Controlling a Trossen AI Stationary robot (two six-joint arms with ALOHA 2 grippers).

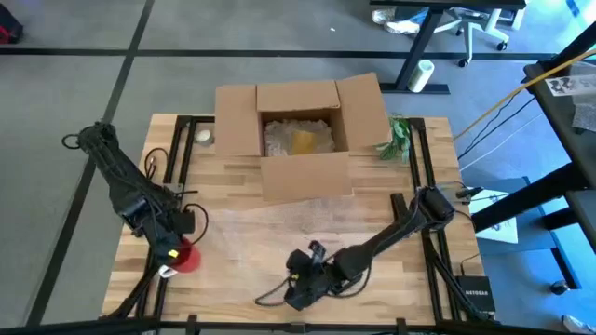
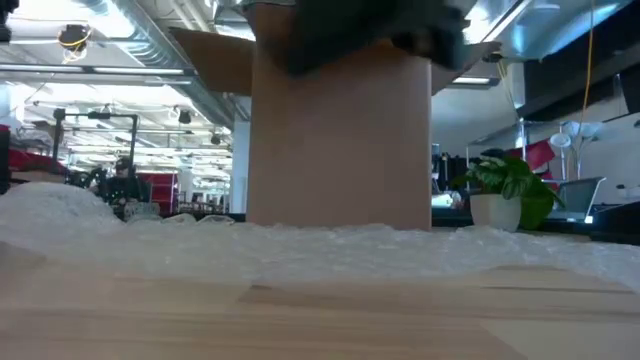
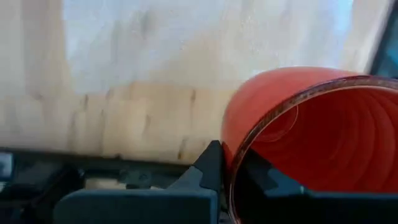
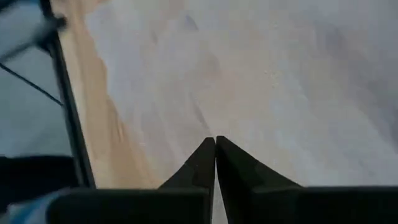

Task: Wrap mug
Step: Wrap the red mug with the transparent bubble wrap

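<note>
High view shows the left gripper [image 1: 177, 249] at the tabletop's [image 1: 372, 200] near left corner, jaws clamped on the red mug's [image 1: 186, 257] rim. The bubble wrap [image 1: 270, 219] lies to its right, the right gripper [image 1: 300, 284] closed and empty above it.

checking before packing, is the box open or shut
Open. In the high view the box has its flaps folded outward and its inside shows, with pale packing material in the bottom.
</note>
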